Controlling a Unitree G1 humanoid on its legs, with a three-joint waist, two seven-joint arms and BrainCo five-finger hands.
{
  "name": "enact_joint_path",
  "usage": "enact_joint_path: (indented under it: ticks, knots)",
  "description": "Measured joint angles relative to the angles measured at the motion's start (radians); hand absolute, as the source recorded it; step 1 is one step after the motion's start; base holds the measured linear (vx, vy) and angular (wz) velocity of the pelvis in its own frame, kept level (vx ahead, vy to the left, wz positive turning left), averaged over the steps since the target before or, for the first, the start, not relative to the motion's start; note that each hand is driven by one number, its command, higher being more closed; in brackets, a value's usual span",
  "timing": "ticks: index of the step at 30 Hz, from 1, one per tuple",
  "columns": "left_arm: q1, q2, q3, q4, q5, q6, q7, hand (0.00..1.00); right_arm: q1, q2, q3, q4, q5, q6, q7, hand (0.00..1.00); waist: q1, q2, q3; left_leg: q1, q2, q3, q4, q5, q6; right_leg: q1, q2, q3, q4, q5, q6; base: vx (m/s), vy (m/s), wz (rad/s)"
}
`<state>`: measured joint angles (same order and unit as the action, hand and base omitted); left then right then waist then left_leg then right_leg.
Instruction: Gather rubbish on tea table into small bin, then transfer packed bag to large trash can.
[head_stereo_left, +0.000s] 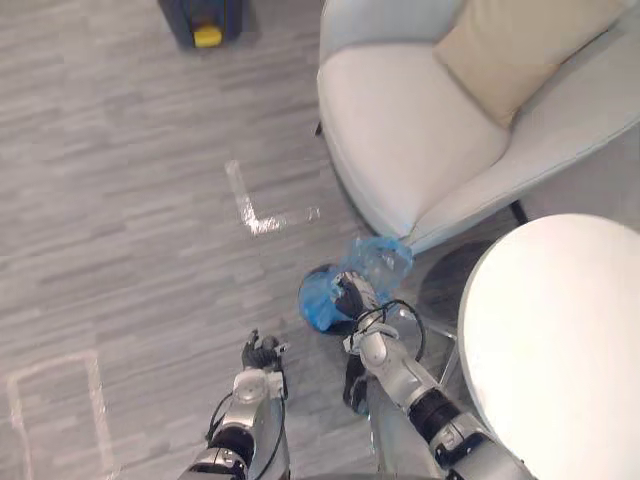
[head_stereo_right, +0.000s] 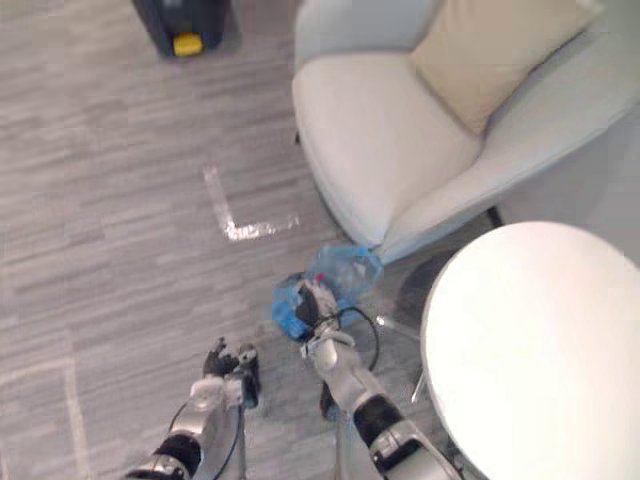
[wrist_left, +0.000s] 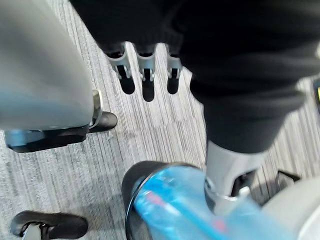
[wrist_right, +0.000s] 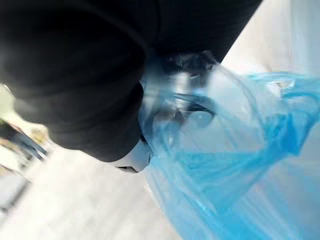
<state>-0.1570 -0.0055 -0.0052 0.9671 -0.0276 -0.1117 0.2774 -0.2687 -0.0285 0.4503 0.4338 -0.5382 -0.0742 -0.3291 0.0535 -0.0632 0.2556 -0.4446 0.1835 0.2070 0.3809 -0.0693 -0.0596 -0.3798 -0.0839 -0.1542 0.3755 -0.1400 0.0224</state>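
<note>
Down over the grey floor (head_stereo_left: 130, 200), the left hand (head_stereo_left: 262, 354) hung with its fingers (wrist_left: 147, 82) straight and loosely spread, holding nothing, near the small bin (head_stereo_left: 306, 297) and to its left. That bin was lined with the blue bag (head_stereo_left: 382, 260), whose loose top ran slantwise away from the robot and rightward toward the front of the white armchair (head_stereo_left: 400, 130). The right hand (head_stereo_left: 352, 298) lay at the bin's mouth against the plastic, though whether it gripped the bag could not be told, and further right stood the round white tabletop (head_stereo_left: 560, 340).
</note>
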Motion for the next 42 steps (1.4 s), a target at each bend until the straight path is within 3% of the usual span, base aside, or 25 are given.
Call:
enact_joint_path:
  ticks: [5,9,13,16,26,30,34,42]
  knots:
    - [0.035,0.015,-0.023,0.069,0.045,0.011,-0.010,0.00,0.068,-0.002,0.014,-0.072,0.065,-0.054,0.053,1.00,-0.008,-0.003,-0.071,0.107,-0.016,0.010,-0.121,0.043,-0.012,0.119,0.019,0.010,-0.161,0.063,0.006,0.12,0.005,-0.05]
    - [0.055,0.038,-0.025,0.085,0.065,0.011,-0.023,0.00,0.090,-0.021,0.022,-0.081,0.085,-0.065,0.090,1.00,-0.014,-0.004,-0.083,0.170,-0.028,0.016,-0.187,0.065,-0.015,0.193,0.028,0.018,-0.249,0.101,0.012,0.09,0.010,-0.02]
    - [0.094,0.073,-0.040,0.074,0.066,0.011,-0.023,0.00,0.158,-0.066,0.016,-0.195,0.125,-0.083,0.135,1.00,-0.017,-0.004,-0.104,0.244,-0.047,0.029,-0.265,0.093,-0.013,0.246,0.028,0.032,-0.299,0.119,0.017,0.03,0.008,-0.06]
    - [0.133,0.096,-0.084,0.000,0.066,0.009,-0.023,0.00,0.180,-0.089,0.001,-0.231,0.154,-0.097,0.154,1.00,-0.021,-0.002,-0.134,0.275,-0.059,0.031,-0.310,0.110,-0.012,0.253,0.024,0.040,-0.312,0.123,0.020,-0.01,0.024,-0.07]
    - [0.230,0.206,-0.209,-0.517,0.085,-0.014,-0.047,0.00,0.170,-0.209,-0.013,-0.312,0.323,-0.125,0.234,1.00,-0.018,0.004,-0.160,0.362,-0.100,0.028,-0.423,0.136,-0.003,0.276,0.008,0.107,-0.350,0.156,0.040,-0.02,0.039,-0.17]
    - [0.228,0.258,-0.232,-0.665,0.125,-0.052,-0.049,0.00,0.156,-0.279,-0.010,-0.349,0.398,-0.128,0.261,1.00,-0.026,0.018,-0.178,0.381,-0.114,0.031,-0.479,0.170,0.014,0.278,0.003,0.113,-0.362,0.167,0.048,0.03,0.025,-0.05]
    - [0.218,0.306,-0.270,-0.726,0.167,-0.057,-0.050,0.00,0.105,-0.307,0.000,-0.353,0.450,-0.129,0.282,1.00,-0.036,0.018,-0.182,0.387,-0.115,0.035,-0.484,0.173,0.015,0.280,0.004,0.120,-0.363,0.170,0.045,0.02,0.009,-0.04]
    - [0.186,0.327,-0.346,-0.749,0.217,-0.059,-0.067,0.00,0.071,-0.339,0.034,-0.421,0.519,-0.136,0.296,1.00,-0.053,0.024,-0.204,0.401,-0.112,0.043,-0.485,0.173,0.015,0.289,0.009,0.136,-0.365,0.174,0.040,0.01,0.001,-0.03]
